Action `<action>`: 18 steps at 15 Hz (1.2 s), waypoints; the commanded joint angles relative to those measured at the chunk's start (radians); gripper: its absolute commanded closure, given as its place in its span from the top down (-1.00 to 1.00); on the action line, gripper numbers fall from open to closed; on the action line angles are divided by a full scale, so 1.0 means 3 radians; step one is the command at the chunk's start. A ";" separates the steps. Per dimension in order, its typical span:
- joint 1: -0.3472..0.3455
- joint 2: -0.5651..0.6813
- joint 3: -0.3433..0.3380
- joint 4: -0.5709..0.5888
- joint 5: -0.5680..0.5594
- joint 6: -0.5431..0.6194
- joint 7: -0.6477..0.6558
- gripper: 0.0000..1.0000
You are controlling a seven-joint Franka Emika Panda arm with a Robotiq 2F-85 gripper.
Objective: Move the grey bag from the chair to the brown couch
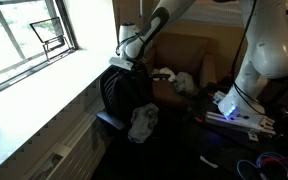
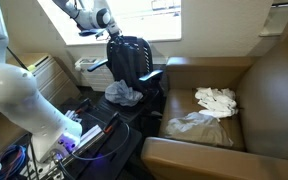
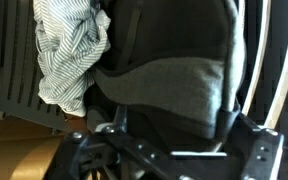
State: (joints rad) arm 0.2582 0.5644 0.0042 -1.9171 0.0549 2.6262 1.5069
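Arching over the chair (image 1: 124,90), the arm (image 1: 160,22) points its gripper (image 1: 121,63) down.

The white arm (image 1: 262,52) stretches far from its base, wrist bent down, gripper (image 1: 122,63) pointing downward, its jaws fully open.

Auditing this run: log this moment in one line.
stage: reach | gripper: at grey bag top | grey bag: on chair | brown couch: no bag

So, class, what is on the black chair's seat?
A grey bag stands on the chair, and a crumpled pale cloth lies at the seat's front. The seat beneath both is covered, and what the bag holds cannot be seen.
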 commanded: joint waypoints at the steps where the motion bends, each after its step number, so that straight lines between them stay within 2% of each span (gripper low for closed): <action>1: -0.0368 0.0131 0.0393 0.0130 0.0576 -0.0192 -0.0569 1.00; 2: -0.0394 0.0157 0.0410 0.0151 0.0679 -0.0241 -0.0659 0.50; 3: -0.0410 0.0174 0.0411 0.0165 0.0756 -0.0283 -0.0719 0.47; 7: -0.0359 0.0247 0.0298 0.0229 0.0806 -0.0262 -0.0784 -0.09; 11: -0.0163 0.0263 0.0063 0.0258 0.0571 -0.0219 -0.0574 -0.65; 13: 0.0002 0.0220 -0.0138 0.0281 0.0327 -0.0222 -0.0394 -0.91; 14: 0.0067 0.0194 -0.0219 0.0305 0.0199 -0.0254 -0.0304 -0.97; 18: 0.0270 -0.0013 -0.0465 0.0307 -0.0304 -0.0418 -0.0010 -0.91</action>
State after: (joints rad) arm 0.3035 0.6198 -0.0794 -1.8313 0.0524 2.5589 1.4651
